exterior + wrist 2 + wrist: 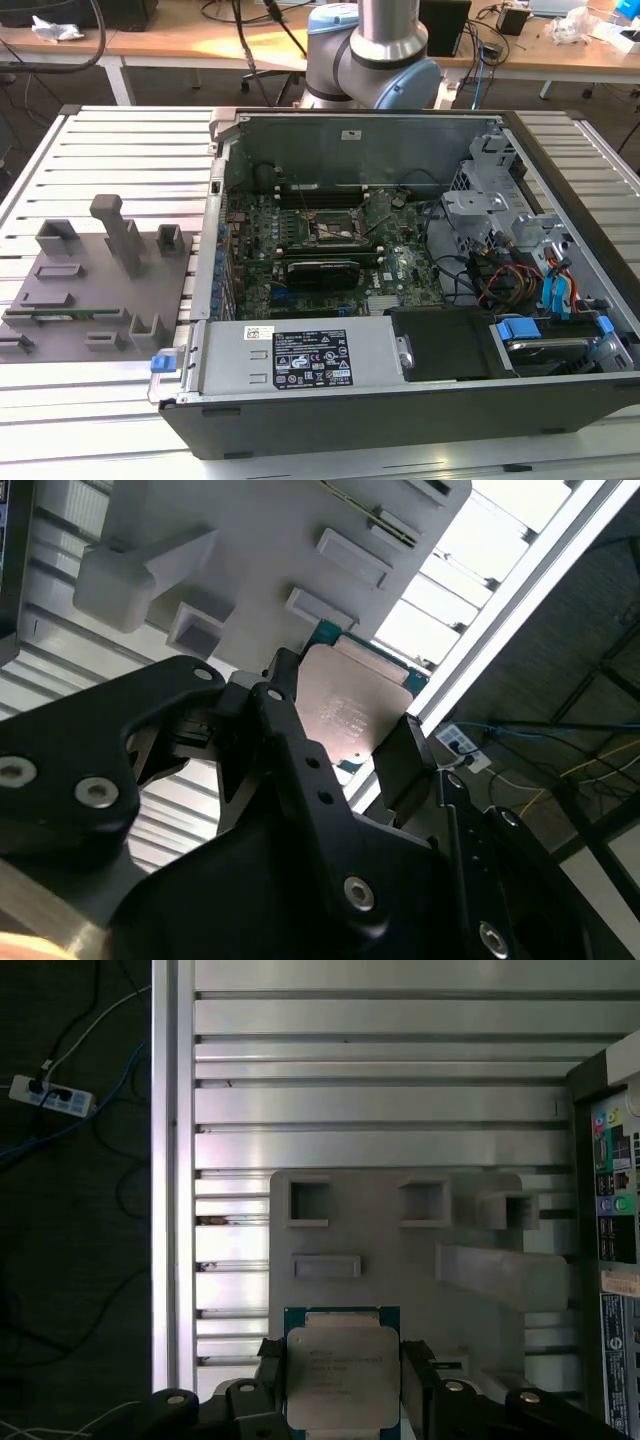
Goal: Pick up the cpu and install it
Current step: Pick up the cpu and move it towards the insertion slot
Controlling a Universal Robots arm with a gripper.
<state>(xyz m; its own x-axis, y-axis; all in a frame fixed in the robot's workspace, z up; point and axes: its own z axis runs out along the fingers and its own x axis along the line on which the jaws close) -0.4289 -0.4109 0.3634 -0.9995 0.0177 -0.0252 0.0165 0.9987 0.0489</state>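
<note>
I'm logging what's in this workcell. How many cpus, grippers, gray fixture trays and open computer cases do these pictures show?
cpu: 1
gripper: 1
gray fixture tray: 1
open computer case: 1
Total: 4

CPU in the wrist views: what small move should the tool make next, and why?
Probably carry it across toward the open computer case, keeping height. The tool grips the cpu by two opposite edges, seemingly clear above the gray fixture plate, and the motherboard socket lies inside the case.
</note>
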